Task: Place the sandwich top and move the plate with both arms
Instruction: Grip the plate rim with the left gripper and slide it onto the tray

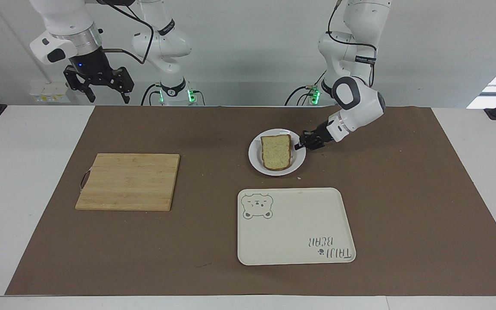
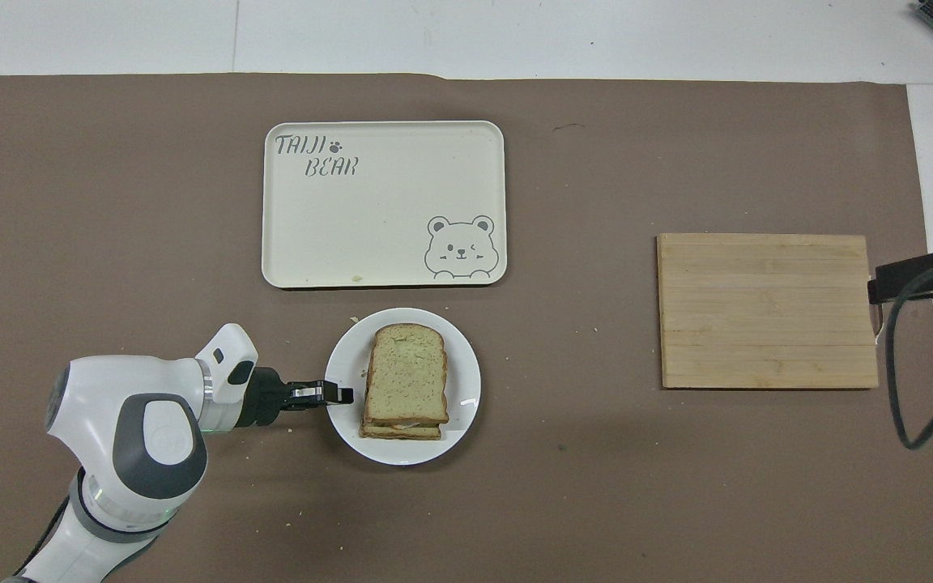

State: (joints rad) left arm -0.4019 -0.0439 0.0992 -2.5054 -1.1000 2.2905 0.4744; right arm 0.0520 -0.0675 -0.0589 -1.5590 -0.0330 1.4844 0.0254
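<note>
The sandwich top [image 1: 276, 150] lies face up on the stacked sandwich on the small white plate [image 1: 255, 156], near the table's middle. In the overhead view the sandwich top [image 2: 405, 372] covers the layers below, on the plate [image 2: 463, 390]. My left gripper [image 1: 300, 145] reaches in low from the left arm's end and is shut on the plate's rim; it also shows in the overhead view [image 2: 343, 394]. My right gripper [image 1: 98, 90] hangs open and empty, high over the table's edge at the right arm's end, and waits.
A cream tray with a bear drawing [image 1: 295, 226] lies just farther from the robots than the plate; it also shows in the overhead view [image 2: 385, 202]. A wooden cutting board [image 1: 129, 181] lies toward the right arm's end. Crumbs dot the brown mat.
</note>
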